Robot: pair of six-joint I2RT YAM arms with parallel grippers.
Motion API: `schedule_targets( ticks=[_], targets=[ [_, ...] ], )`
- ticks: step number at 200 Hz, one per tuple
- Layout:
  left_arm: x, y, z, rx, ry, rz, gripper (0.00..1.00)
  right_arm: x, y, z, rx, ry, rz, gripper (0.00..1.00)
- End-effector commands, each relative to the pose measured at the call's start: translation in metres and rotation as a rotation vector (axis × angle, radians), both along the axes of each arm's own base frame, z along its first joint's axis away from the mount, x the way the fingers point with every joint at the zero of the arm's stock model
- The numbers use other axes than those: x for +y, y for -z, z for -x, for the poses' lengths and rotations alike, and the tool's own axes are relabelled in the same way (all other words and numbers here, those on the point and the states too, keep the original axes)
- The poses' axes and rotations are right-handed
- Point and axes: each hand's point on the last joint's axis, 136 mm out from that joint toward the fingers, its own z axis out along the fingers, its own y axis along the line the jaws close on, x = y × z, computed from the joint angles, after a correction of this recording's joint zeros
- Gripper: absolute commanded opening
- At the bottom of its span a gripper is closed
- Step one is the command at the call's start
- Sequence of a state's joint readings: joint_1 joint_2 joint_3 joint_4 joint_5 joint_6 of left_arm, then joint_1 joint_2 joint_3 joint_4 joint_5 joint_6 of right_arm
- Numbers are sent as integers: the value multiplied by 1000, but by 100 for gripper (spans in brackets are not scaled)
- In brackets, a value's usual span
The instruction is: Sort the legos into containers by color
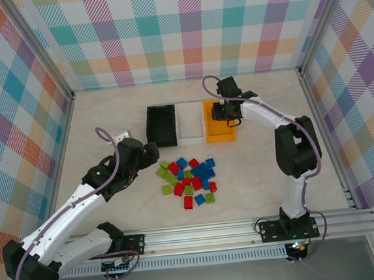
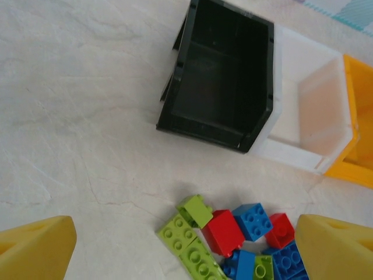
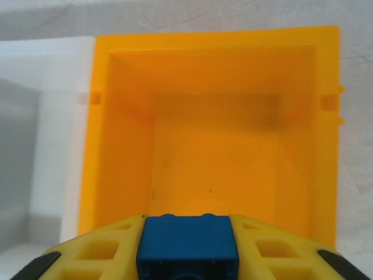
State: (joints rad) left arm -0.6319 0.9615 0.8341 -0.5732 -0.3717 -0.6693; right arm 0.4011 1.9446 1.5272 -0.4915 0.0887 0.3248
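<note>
Studded plastic legos in red, blue and lime are lying heaped on the marbled table, the left gripper hanging beside them with its yellow jaws wide apart. Beyond, a black bin, a white bin and an orange bin, smooth-walled and rectangular, are sitting in a touching row. The right gripper is hovering over the orange bin, jaws clamped on a blue brick.

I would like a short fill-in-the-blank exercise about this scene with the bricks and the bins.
1. The right end effector holds a ____ brick.
2. That brick hangs over the ____ bin.
3. The middle bin of the row is ____.
4. The left end effector, near the loose bricks, is ____.
Missing words: blue, orange, white, open.
</note>
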Motion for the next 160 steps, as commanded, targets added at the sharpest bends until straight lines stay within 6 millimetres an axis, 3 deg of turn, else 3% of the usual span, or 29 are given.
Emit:
schedule_targets(
  ticks=[1, 14, 24, 43, 67, 84, 114, 132, 160],
  targets=[
    [-3, 18, 5, 58, 17, 13, 96, 7, -10, -13, -9, 4, -44, 50],
    [-6, 21, 5, 71, 28, 14, 96, 7, -16, -15, -16, 15, -70, 62],
    [-8, 23, 6, 81, 39, 15, 96, 7, -26, -16, -31, 12, -93, 66],
    [-15, 30, 7, 111, 72, 24, 94, 12, -43, -8, -47, -19, -133, 69],
    [-29, 51, 12, 194, 118, 48, 84, 16, -58, 13, -74, -52, -180, 69],
    [-43, 73, 20, 273, 163, 79, 74, 13, -53, 32, -79, -66, -179, 69],
    [-67, 110, 45, 386, 249, 37, 75, 5, -42, 53, -73, -63, -174, 69],
    [-69, 129, 57, 445, 249, -3, 74, 2, -35, 62, -65, -64, -174, 69],
    [-67, 142, 60, 461, 246, -18, 69, 0, -28, 68, -54, -66, -175, 69]
  ],
)
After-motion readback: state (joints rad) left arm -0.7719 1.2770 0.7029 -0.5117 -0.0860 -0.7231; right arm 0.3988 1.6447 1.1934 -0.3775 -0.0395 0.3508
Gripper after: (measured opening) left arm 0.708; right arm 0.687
